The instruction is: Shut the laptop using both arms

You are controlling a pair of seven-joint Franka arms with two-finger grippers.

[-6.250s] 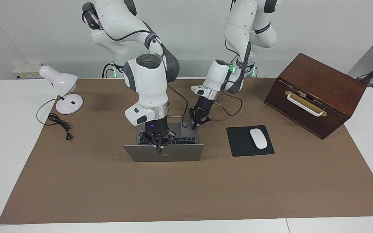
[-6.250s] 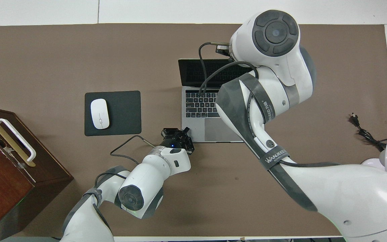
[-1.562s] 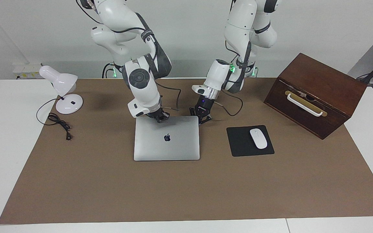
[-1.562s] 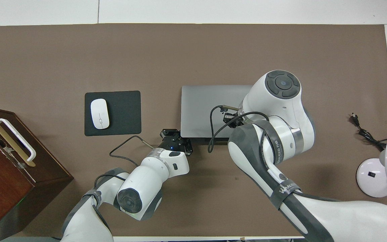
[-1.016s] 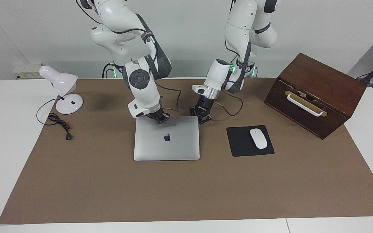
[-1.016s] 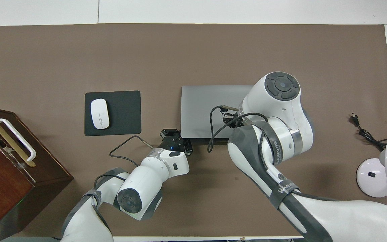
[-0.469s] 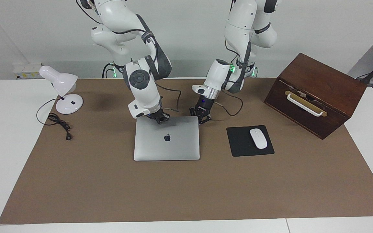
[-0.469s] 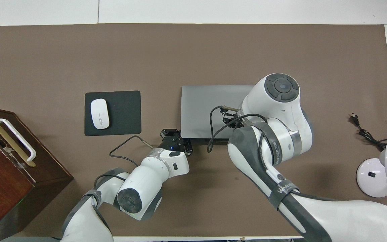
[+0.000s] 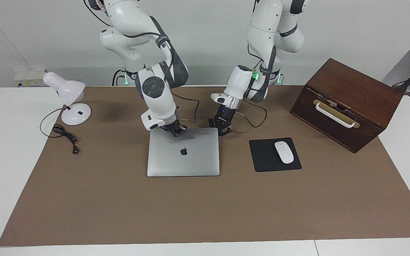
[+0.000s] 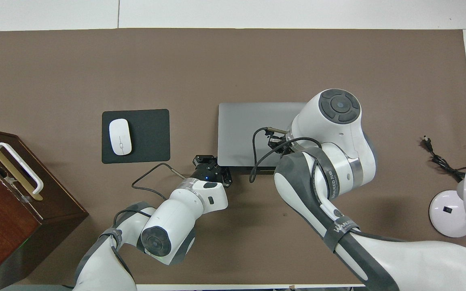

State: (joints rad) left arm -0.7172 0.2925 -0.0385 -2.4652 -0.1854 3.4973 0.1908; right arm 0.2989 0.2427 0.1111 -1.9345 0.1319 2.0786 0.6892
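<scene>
1. Lying shut and flat at mid-table: laptop (image 9: 183,152), logo up.
2. Pressing fingertips together, gripping nothing: right gripper (image 9: 175,131), over the lid's edge nearest the robots.
3. Likewise pinched shut and empty: left gripper (image 9: 220,128), at the lid's 1 o'clock corner in the facing view.
4. Sitting toward the left arm's end: mouse (image 9: 283,152) on pad (image 9: 262,158).

Both arms are glossy white with dark grey joint bands and round grey caps. Silver rings sit at the wrists, black cables loop alongside, green lights glow at the bases, and one band bears white lettering.
</scene>
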